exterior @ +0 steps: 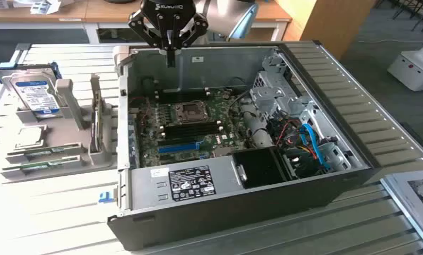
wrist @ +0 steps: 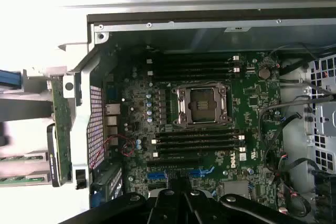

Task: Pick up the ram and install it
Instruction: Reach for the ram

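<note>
Pickup unstarted: the black claw (exterior: 170, 57), clenched empty, hangs above the open black computer case (exterior: 268, 197); the thin green ram stick (exterior: 41, 154) lies well aside in a grey holder (exterior: 62, 178). Grasping likely needs opening.

Black linkage-fingered tool (exterior: 170, 58), white ROBOTIQ lettering (exterior: 170, 7), round pivot screws (wrist: 167, 193); silver-grey arm (exterior: 225, 13), light-blue joint cap (exterior: 245, 24).

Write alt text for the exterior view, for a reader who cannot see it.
A shut, empty robot gripper hangs above the far edge of an open computer case. On the exterior view's left, green ram sticks lie in a gray holder near a hard drive.
</note>
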Controlling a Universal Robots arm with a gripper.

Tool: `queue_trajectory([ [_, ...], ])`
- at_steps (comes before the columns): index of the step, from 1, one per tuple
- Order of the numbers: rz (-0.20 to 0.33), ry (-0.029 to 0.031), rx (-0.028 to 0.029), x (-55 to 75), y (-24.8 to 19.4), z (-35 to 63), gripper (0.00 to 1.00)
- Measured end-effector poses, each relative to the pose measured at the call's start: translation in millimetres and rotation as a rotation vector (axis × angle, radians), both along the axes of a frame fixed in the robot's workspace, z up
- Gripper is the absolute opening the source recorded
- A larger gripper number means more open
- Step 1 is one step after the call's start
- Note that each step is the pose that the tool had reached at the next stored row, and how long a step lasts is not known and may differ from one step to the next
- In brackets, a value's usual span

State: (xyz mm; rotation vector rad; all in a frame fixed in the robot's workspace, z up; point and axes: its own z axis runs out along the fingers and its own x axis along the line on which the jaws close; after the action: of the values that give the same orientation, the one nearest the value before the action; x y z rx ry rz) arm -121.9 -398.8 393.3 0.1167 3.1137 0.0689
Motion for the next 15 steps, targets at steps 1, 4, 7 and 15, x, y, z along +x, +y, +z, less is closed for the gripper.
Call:
queue_trajectory([
  [1,0.0,0.0,0.0,0.0,0.0,0.0,0.1],
  [4,0.0,0.0,0.0,0.0,0.0,0.0,0.1],
  [7,0.0,0.0,0.0,0.0,0.0,0.0,0.1],
  [15,0.0,0.0,-0.0001,-3.4,0.0,0.0,0.1],
])
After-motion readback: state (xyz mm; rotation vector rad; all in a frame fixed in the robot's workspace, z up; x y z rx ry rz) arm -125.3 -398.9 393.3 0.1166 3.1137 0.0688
